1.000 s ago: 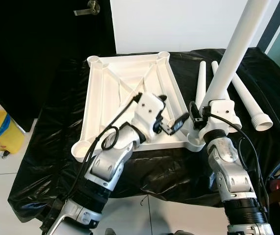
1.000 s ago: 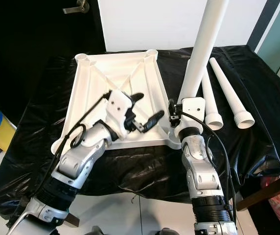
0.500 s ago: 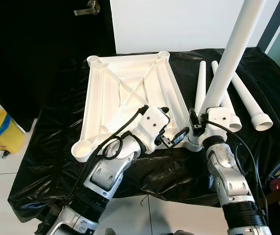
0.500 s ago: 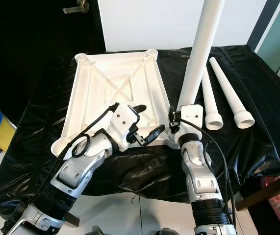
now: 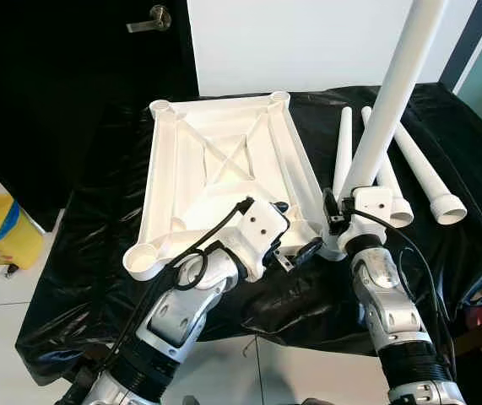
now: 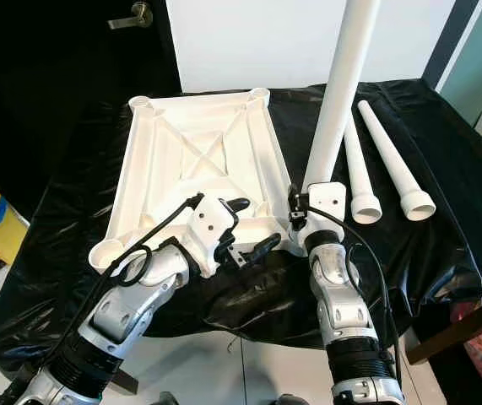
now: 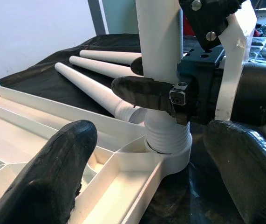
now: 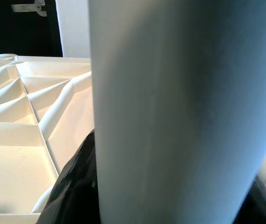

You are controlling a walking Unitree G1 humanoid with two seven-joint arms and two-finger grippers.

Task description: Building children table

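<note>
1. You have the white plastic tabletop lying upside down on the black sheet, its ribbed underside facing up, with a round socket at each corner.
2. You see one white leg standing almost upright, its ribbed end seated in the near right corner socket.
3. Your three spare legs lie side by side on the sheet just to the right of the tabletop, wide ends pointing toward you.
4. The other three corner sockets stand open.
</note>
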